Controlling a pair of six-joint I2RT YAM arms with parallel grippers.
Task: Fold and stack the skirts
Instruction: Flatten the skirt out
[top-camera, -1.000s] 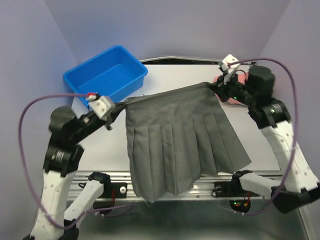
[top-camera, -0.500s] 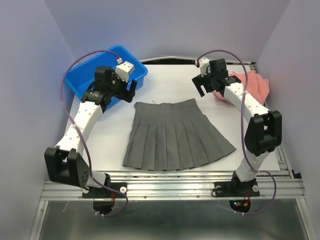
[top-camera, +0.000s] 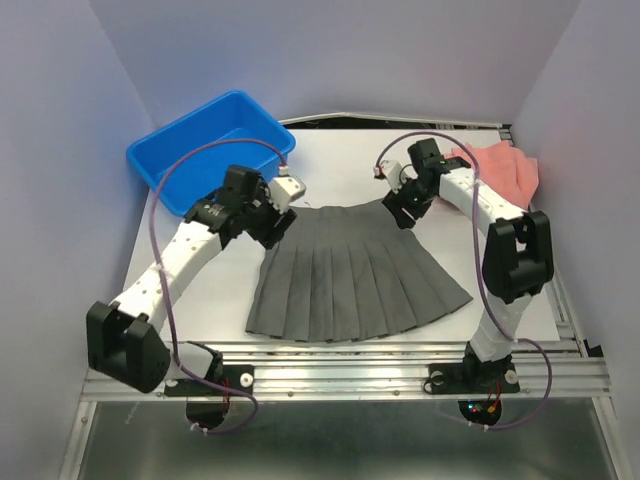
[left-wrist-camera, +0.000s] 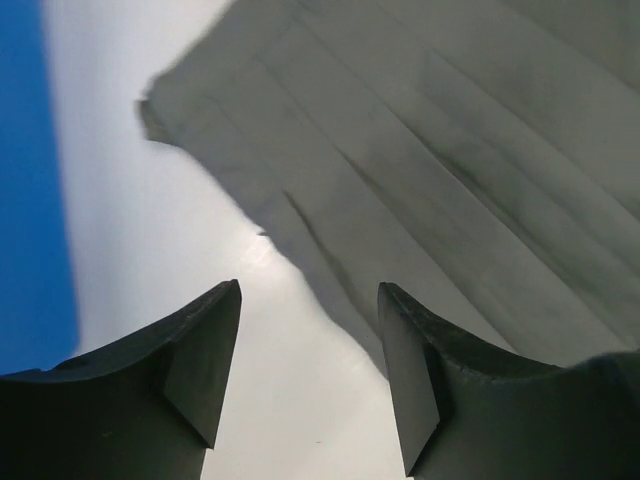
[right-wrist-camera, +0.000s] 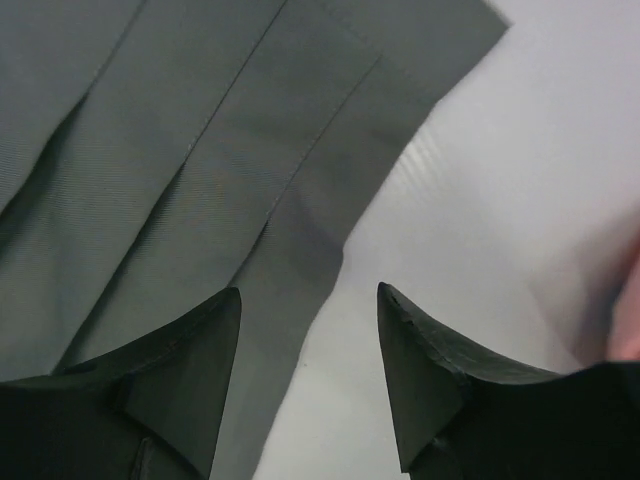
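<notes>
A: Left tool (left-wrist-camera: 310, 292) status?
B: Jaws apart, only bare surface (left-wrist-camera: 150, 250) between them. Just ahead and to its right lies the dark grey skirt (left-wrist-camera: 430, 130); the cloth's side edge runs in behind the right finger (left-wrist-camera: 420, 390). The blue tub (left-wrist-camera: 30, 180) is off to its left.
A: Touching the cloth?
B: Can't tell from either view. Overhead puts it at the waistband's left corner.
A: And the right tool (right-wrist-camera: 309, 292)?
B: Spread wide too, holding nothing. Same skirt ahead and to its left, side edge coming down between the fingers, close to the left one. It sits at the waistband's right corner.
A: How does the skirt lie?
B: Flat on the surface, waistband between the two tools, pleats fanning back toward the arm bases, hem short of the near edge.
A: Second one?
B: The salmon-pink skirt (top-camera: 503, 168) is bunched up to the right of the right tool, toward the far right corner, apart from the grey one.
</notes>
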